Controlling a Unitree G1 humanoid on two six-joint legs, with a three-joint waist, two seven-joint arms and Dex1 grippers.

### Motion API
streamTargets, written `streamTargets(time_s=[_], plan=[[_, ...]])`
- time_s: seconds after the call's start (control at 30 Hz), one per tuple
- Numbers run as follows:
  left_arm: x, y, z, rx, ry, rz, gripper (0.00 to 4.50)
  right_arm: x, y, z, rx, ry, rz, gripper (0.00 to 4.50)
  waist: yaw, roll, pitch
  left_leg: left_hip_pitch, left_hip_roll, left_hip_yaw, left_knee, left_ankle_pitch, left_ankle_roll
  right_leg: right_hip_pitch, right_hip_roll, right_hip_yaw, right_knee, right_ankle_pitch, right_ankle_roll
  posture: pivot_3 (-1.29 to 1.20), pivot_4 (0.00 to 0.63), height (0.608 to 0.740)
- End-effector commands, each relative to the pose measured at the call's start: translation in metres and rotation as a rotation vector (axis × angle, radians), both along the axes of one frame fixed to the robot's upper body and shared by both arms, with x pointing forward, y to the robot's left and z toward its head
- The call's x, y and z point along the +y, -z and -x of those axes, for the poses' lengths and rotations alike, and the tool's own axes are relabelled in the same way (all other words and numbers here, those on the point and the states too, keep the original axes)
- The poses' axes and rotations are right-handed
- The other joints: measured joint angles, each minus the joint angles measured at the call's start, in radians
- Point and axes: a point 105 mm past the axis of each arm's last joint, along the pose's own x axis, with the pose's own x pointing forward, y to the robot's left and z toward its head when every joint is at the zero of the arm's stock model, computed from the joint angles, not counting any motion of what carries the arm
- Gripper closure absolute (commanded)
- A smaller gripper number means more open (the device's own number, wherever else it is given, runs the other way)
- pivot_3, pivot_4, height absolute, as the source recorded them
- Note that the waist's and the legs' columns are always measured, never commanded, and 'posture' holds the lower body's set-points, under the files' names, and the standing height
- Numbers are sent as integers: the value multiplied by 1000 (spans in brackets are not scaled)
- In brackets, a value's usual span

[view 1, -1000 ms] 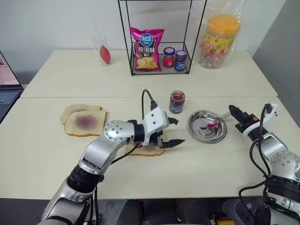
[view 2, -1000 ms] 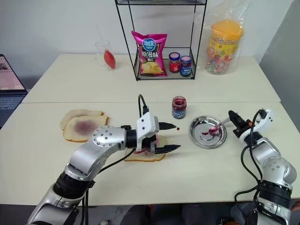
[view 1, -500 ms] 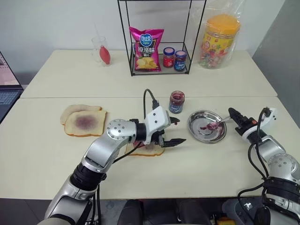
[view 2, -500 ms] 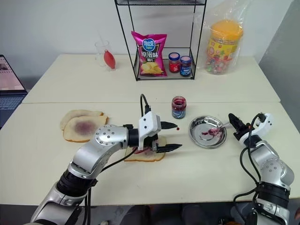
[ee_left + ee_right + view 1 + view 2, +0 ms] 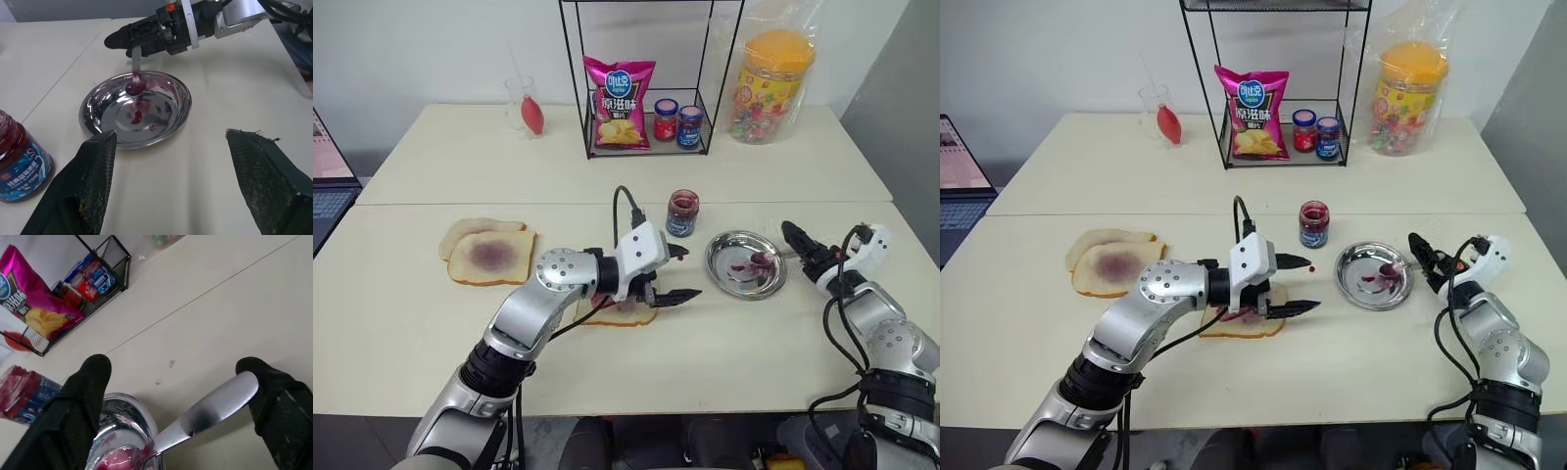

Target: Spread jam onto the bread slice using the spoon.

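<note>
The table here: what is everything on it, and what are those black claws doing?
Bread slice: one, white, red-smeared, beneath the left gripper.
Other bread slices: two, purple patch, left.
Jam: one clear jar, dark red, centre.
Steel dish: one, silver, right of the jar.
Spoon: one, silver, bowl in the dish.
Wire rack: one, black, behind.
Crisp bag: one, pink, in the rack.
Small jars: two, one red, one blue, in the rack.
Candy tub: one, orange-lidded, back right.
Glass: one, clear, back left.
Laptop: one, far left.
Left gripper: open.
Right gripper: open around the spoon handle.

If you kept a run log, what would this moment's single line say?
right gripper: open around spoon handle | spoon bowl: in steel dish | left gripper: open above bread slice
</note>
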Motion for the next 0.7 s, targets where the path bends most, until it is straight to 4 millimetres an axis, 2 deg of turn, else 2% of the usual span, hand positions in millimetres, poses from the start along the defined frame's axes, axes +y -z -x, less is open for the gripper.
streamTargets(time_s=[0.03,0.23,0.43,0.57,0.63,0.7], plan=[[1,-14,-1,-54,3,24,798,5,-20,2,-89,-35,70,35,0,0,0,0,0,0,0,0,0,0,0,0,0,0,0,0,150,740],[1,-14,-2,-56,-3,28,798,8,-25,4,-121,-53,99,35,1,0,0,0,0,0,0,0,0,0,0,0,0,0,0,0,150,740],[4,-18,-5,-75,-24,41,798,-6,-27,0,-137,45,195,35,1,0,0,0,0,0,0,0,0,0,0,0,0,0,0,0,150,740],[15,-39,-14,-133,-71,100,798,-20,-54,0,-254,121,209,35,0,0,0,0,0,0,0,0,0,0,0,0,0,0,0,0,150,740],[32,-56,-21,-163,-123,136,798,-22,-72,2,-314,104,208,35,0,0,0,0,0,0,0,0,0,0,0,0,0,0,0,0,150,740],[52,-63,-28,-208,-178,109,464,-19,-82,4,-346,70,234,0,-2,0,0,0,0,0,1,0,0,0,0,0,1,0,0,0,150,740]])
